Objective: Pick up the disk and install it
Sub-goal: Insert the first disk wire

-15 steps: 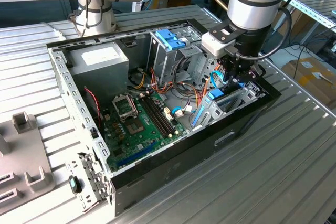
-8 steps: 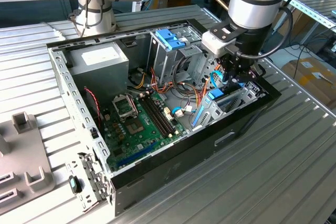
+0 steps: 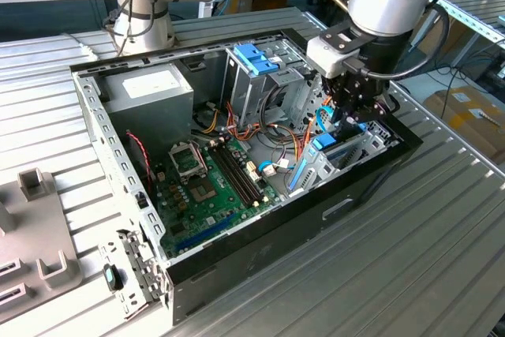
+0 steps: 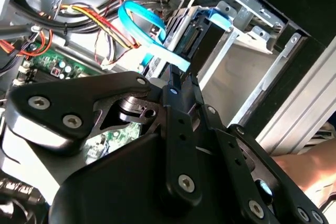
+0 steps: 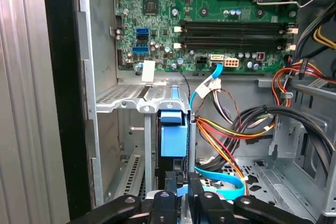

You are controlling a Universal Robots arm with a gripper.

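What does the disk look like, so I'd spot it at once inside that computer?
Start at the open computer case and go to its end at the exterior view's right, where the robot's hand hangs. Just below it the disk stands on edge in a metal bay. Its light-blue plastic frame is much the same colour as the bracket atop the drive cage.

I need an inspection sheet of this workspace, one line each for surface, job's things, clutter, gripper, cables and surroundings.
Surface: ribbed metal table carrying an open computer case.
Job's things: the disk, in its light-blue rail, stands on edge in a metal bay inside the case.
Clutter: grey fixture plate on the table at the exterior view's left.
Gripper: gripper inside the case, right at the disk's end.
Cables: blue data cable and coloured wire bundle beside the bay.
Surroundings: cardboard box beyond the table.
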